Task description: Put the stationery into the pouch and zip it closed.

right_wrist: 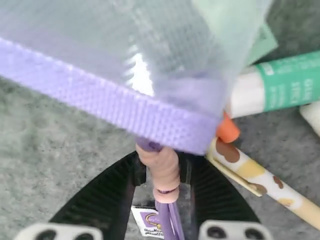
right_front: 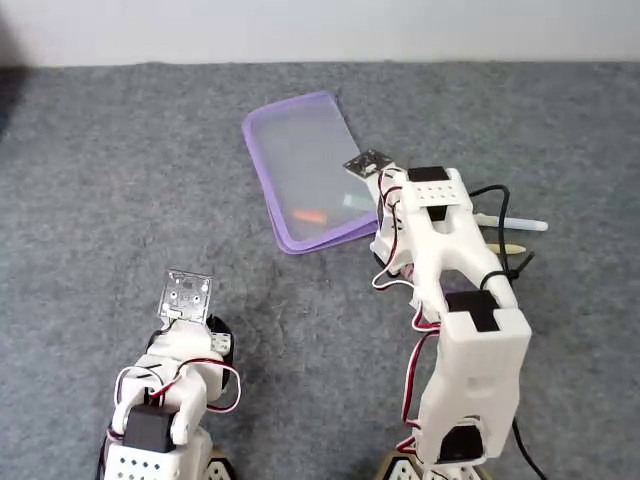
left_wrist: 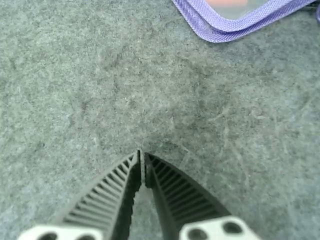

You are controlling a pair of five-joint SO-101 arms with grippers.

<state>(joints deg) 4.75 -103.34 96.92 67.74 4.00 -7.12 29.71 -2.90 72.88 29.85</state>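
Right gripper (right_wrist: 162, 160) closing on pink zip pull (right_wrist: 161, 175), translucent purple-edged pouch (right_wrist: 90, 102), left gripper (left_wrist: 142, 159) closed, empty

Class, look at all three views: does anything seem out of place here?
Yes. A green-labelled glue stick and a spotted pen lie on the table outside the pouch, while the right claw closes around its zipper pull.

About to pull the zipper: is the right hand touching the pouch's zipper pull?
Touching. Right wrist view: the right hand has its jaws closing on both sides of the pink beaded zipper pull.
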